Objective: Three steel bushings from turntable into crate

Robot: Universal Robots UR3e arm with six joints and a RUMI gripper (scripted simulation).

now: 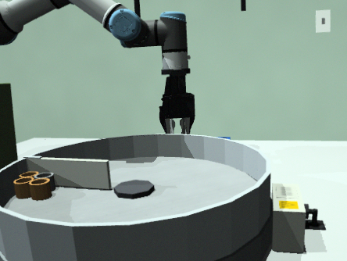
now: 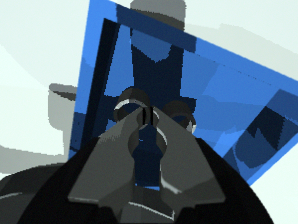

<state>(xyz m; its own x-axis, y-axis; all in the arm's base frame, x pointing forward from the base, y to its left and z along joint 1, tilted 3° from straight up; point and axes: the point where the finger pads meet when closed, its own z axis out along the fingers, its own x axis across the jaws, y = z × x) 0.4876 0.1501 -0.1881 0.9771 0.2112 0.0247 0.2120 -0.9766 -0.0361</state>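
Note:
My gripper [image 1: 175,126] hangs just behind the far rim of the grey turntable [image 1: 133,187]. In the wrist view the fingertips are shut on the wall of a steel bushing [image 2: 131,106], held above the floor of the blue crate [image 2: 200,95]. Another steel ring [image 2: 181,114] shows just right of the fingertips; I cannot tell whether it lies on the crate floor. Only a blue sliver of the crate [image 1: 223,137] shows behind the rim in the exterior view. At the turntable's left, three brown bushings [image 1: 33,187] and one steel bushing [image 1: 46,177] stand together.
A grey divider wall [image 1: 70,172] stands on the turntable beside the bushings. A dark octagonal hub [image 1: 134,189] sits at its middle. A white box with a yellow label [image 1: 288,212] stands at the turntable's right. The high rim lies between gripper and bushings.

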